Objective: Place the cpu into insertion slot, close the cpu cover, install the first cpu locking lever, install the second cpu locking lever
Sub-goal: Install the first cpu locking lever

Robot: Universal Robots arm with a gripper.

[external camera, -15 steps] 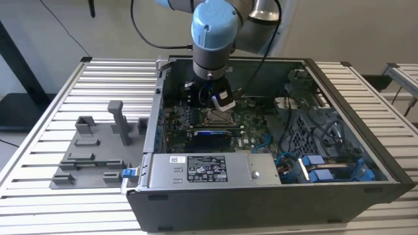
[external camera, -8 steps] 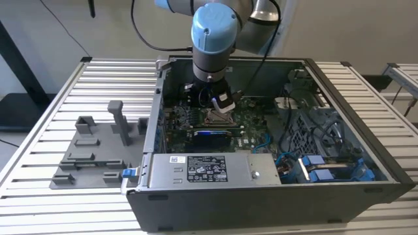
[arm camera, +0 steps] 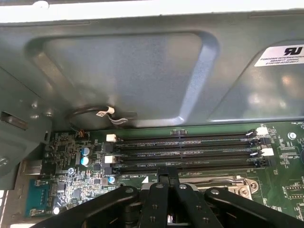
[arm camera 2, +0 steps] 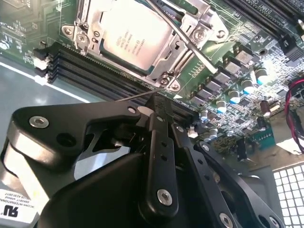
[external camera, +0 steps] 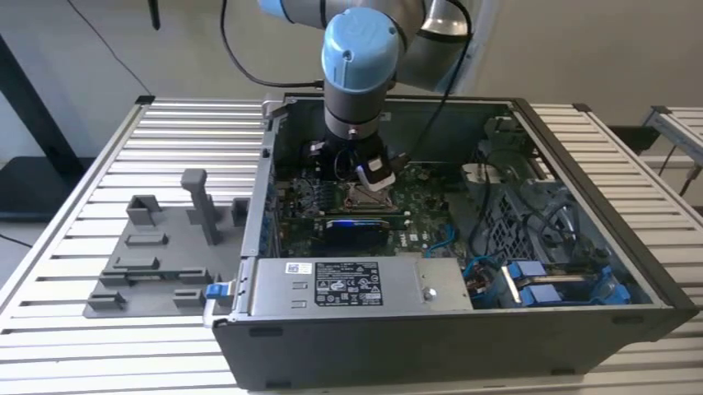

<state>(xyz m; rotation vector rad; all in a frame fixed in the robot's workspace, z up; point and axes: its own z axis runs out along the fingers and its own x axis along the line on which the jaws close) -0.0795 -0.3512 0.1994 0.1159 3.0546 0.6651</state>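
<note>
The cpu (arm camera 2: 135, 35), a silver-grey square chip, lies flat in the insertion slot (arm camera 2: 164, 78) on the green board. The cpu cover (arm camera 2: 92, 21), a silvery frame, is down around it. One locking lever (arm camera 2: 190, 45), a metal rod, crosses the cover's corner at a slant. A thinner lever (arm camera 2: 135, 95) runs along the socket's edge and ends at my fingertips. My gripper (arm camera 2: 154, 102) is black, with its fingers pressed together and nothing visible between them. It hovers just beside the socket, over the memory slots. In the exterior view the gripper (external camera: 374, 177) points down into the case above the socket (external camera: 368, 197).
Black memory slots (arm camera: 185, 152) run beside the socket. The grey case wall (arm camera: 142, 71) stands close behind them. A labelled power-supply box (external camera: 341, 284) sits at the case's front, with blue cables (external camera: 538, 284) on the exterior view's right. A grey fixture (external camera: 165, 247) lies on the slatted table.
</note>
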